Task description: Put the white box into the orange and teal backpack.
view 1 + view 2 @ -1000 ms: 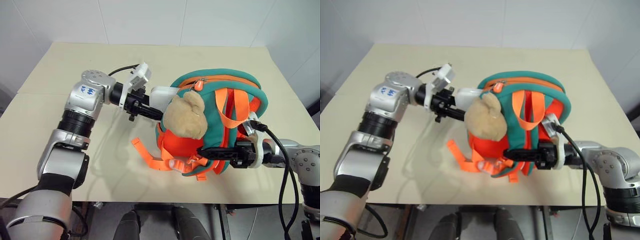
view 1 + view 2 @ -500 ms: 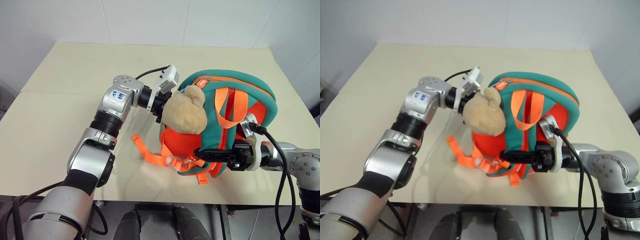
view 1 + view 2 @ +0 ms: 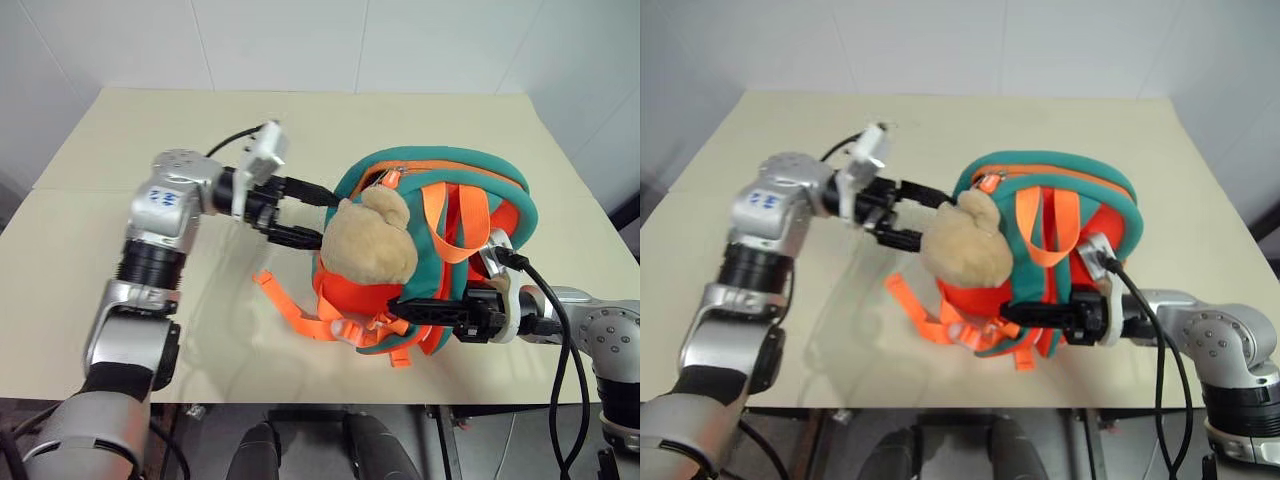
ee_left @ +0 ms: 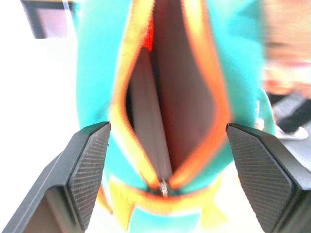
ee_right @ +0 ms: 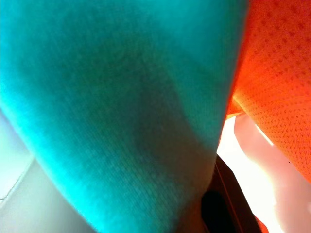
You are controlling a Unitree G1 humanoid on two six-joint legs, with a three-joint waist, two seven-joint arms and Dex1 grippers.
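A: The left gripper (image 3: 312, 215) is spread wide and empty, just outside the backpack (image 3: 505, 195) mouth. The white box (image 4: 148, 126) is seen inside, I think.

B: The right gripper (image 3: 405, 309) is clamped on the lower edge. A straight withdrawal is advised; the bear head (image 3: 368, 240) and loose straps (image 3: 290, 308) could be snagged.

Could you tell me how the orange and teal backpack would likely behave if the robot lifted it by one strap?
The orange and teal backpack looks soft, so it would probably sag and fold. Its loose orange webbing straps would likely dangle. The tan plush bear head might swing and tilt the load.
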